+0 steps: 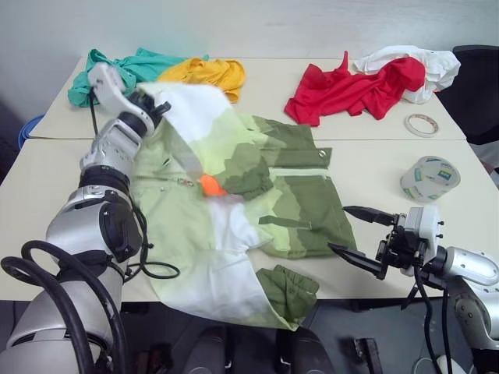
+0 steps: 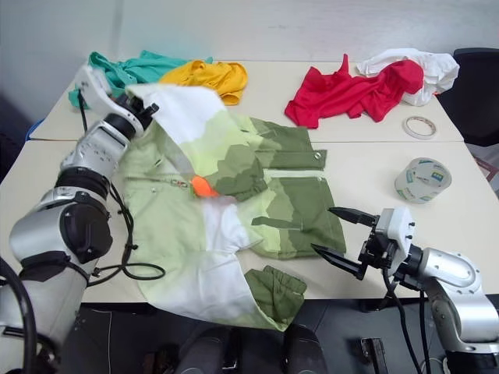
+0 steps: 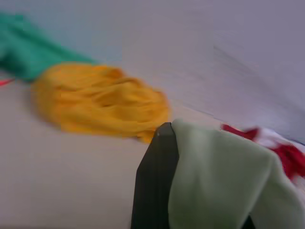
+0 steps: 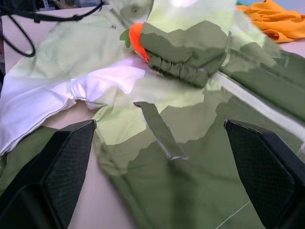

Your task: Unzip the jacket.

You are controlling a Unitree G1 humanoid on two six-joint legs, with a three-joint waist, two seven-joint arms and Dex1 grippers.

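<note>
Hovering at the near table edge, the right gripper (image 1: 357, 231) had its fingers spread wide and empty, just beside the jacket's (image 1: 257, 210) dark green hem. The jacket lay sprawled across the middle of the table (image 1: 374, 167), its white lower part drooping over the near edge. It looked soft and light, the sort of cloth that bunches and slides rather than staying put, so one side would likely need pinning while the zipper ran. The orange pull (image 1: 210, 185), near the middle of the front and partly tucked under a folded sleeve, seemed the place to take hold. Farther back, the left gripper (image 1: 156, 111) was pinched on a pale green fold at the jacket's far left, lifting it off the table. Beyond lay teal (image 1: 117, 70), yellow (image 1: 207, 74) and red (image 1: 347, 89) garments, with two tape rolls (image 1: 430, 178) to the right.
</note>
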